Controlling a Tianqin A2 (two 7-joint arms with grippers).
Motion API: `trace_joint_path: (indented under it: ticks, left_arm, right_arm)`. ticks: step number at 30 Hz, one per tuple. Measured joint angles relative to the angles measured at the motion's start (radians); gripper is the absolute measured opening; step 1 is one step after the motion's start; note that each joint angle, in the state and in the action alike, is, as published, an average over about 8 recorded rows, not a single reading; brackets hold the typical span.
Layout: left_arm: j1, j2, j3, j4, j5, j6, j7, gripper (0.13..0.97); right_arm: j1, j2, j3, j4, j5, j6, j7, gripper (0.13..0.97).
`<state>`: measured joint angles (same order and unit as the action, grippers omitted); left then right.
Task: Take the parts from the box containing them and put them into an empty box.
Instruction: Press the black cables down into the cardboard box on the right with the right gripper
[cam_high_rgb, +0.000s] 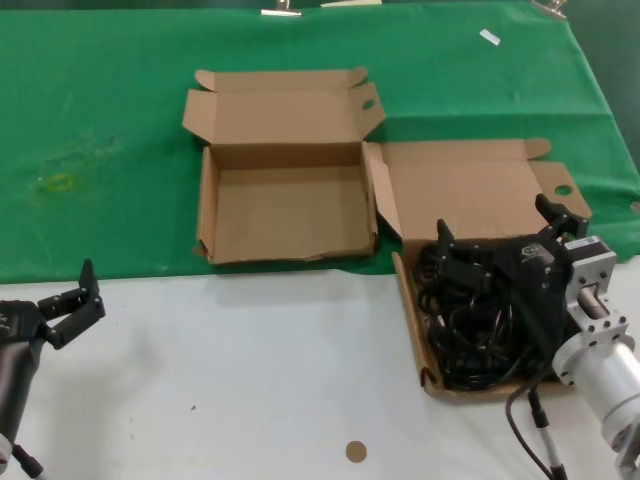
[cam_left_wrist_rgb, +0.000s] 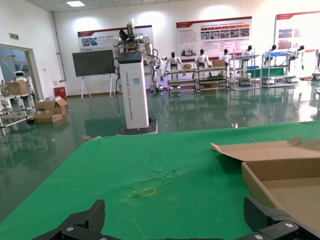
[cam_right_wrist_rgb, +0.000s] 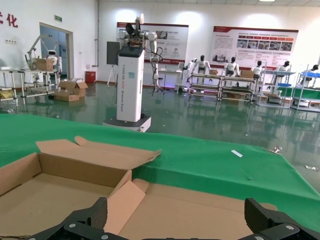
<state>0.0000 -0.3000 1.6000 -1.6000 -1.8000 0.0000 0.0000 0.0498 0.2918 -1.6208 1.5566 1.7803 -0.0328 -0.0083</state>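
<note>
The right gripper (cam_high_rgb: 497, 240), jaws spread wide and holding nothing, is hovering over the parts (cam_high_rgb: 478, 318) tangled in the full box (cam_high_rgb: 470, 195) at lower right. Risk: interlooped cords are likely to snag, dragging neighbouring bundles out short of the empty box (cam_high_rgb: 285, 205). The left gripper (cam_high_rgb: 75, 300) is idling open at lower left.

Bare white bench (cam_high_rgb: 250, 380) stretches along the near edge between the spread left gripper (cam_high_rgb: 72, 300) at the near-left corner and the cord-filled box (cam_high_rgb: 412, 345) near the right edge, where the right gripper (cam_high_rgb: 500, 238), fingers wide, hangs above the tangled cords (cam_high_rgb: 470, 330); the empty box (cam_high_rgb: 285, 215) sits open-topped mid-bench.
</note>
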Motion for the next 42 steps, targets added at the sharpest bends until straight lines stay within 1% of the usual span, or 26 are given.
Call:
trace_joint_path:
  ticks: [16, 25, 33, 37, 42]
  left_arm:
    - [0.000, 0.000, 0.000, 0.000, 0.000, 0.000, 0.000, 0.965]
    - [0.000, 0.000, 0.000, 0.000, 0.000, 0.000, 0.000, 0.949]
    - [0.000, 0.000, 0.000, 0.000, 0.000, 0.000, 0.000, 0.865]
    - [0.000, 0.000, 0.000, 0.000, 0.000, 0.000, 0.000, 0.865]
    - [0.000, 0.000, 0.000, 0.000, 0.000, 0.000, 0.000, 0.767]
  right_arm:
    - [0.000, 0.000, 0.000, 0.000, 0.000, 0.000, 0.000, 0.966]
    - [0.000, 0.000, 0.000, 0.000, 0.000, 0.000, 0.000, 0.966]
    - [-0.001, 0.014, -0.016, 0.000, 0.007, 0.015, 0.008, 0.966]
    - [0.000, 0.043, -0.046, 0.003, 0.022, 0.038, 0.015, 0.966]
    - [0.007, 0.114, -0.109, 0.014, 0.072, 0.085, 0.010, 0.966]
